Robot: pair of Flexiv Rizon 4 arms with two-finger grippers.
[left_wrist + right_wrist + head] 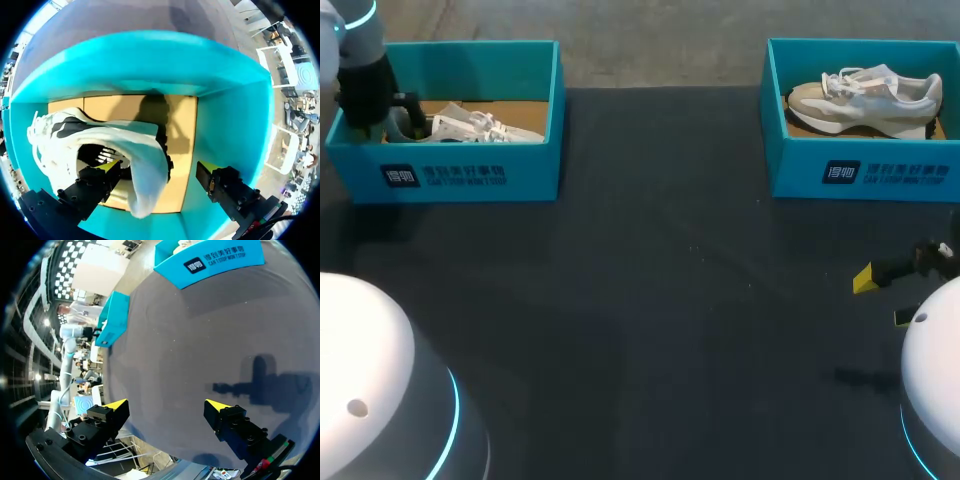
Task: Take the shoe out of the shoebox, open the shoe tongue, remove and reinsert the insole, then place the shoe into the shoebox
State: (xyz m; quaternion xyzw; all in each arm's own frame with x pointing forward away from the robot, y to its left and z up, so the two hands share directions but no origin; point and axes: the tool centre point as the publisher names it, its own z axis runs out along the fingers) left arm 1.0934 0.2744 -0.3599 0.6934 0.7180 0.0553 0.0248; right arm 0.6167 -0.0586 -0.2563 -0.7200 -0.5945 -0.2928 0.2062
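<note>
left tool [159, 166] spread – at shoe [100, 135] in shoebox [150, 55] | right tool [165, 407] spread

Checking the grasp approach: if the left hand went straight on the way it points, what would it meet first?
Probably the white shoe: its heel end lies just ahead, between the open fingers of the left hand. Beyond it is the brown floor of the shoebox, though depth is hard to judge.

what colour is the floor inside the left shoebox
Tan, like bare cardboard; the left shoebox floor shows best in the left wrist view.
</note>
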